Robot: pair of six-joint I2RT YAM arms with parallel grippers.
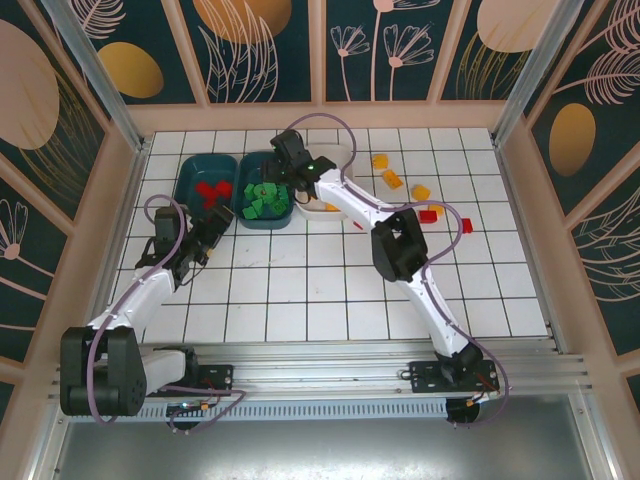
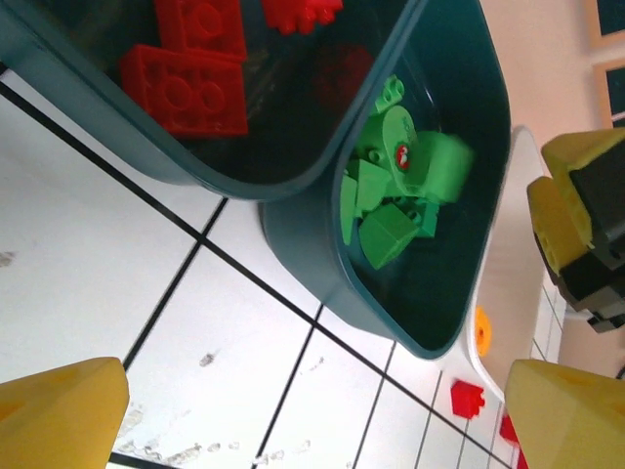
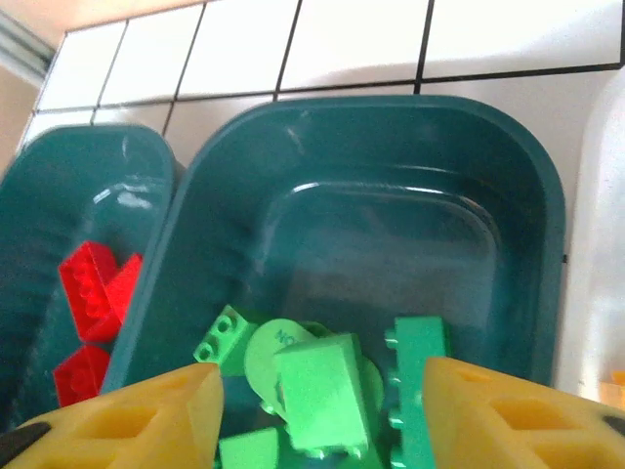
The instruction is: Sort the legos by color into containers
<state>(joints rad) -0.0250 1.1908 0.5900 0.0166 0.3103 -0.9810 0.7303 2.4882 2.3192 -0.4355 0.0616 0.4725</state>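
Since the right claw (image 1: pixel 290 160) hangs right over the green tray (image 1: pixel 283 221) with its fingers apart and nothing pinched between them, I'd read this as the let-go end of a green drop. The green legos (image 3: pixel 312 386) sit piled at the near end of that tray, well under the fingertips.

To do this bit well, I'd go straight up first. The fingers look well above the pile and higher than the rim, but a sideways swing that dips could flick a brick out or clip the rim. Only once well clear of the wall would I head off toward 3 o'clock, where the loose orange-yellow legos (image 1: pixel 393 179) and loose red legos (image 1: pixel 428 215) lie on the surface (image 1: pixel 300 290).

The red tray (image 1: pixel 184 182) is touching the green one on its 9 o'clock side, and the white tray (image 1: pixel 345 150) is at 3 o'clock, mostly under the arm, so watch the elbow there.

The left claw (image 1: pixel 214 228) is spread wide and empty, hovering near 7 o'clock of the green tray. I'd keep it parked there so the two arms don't tangle.
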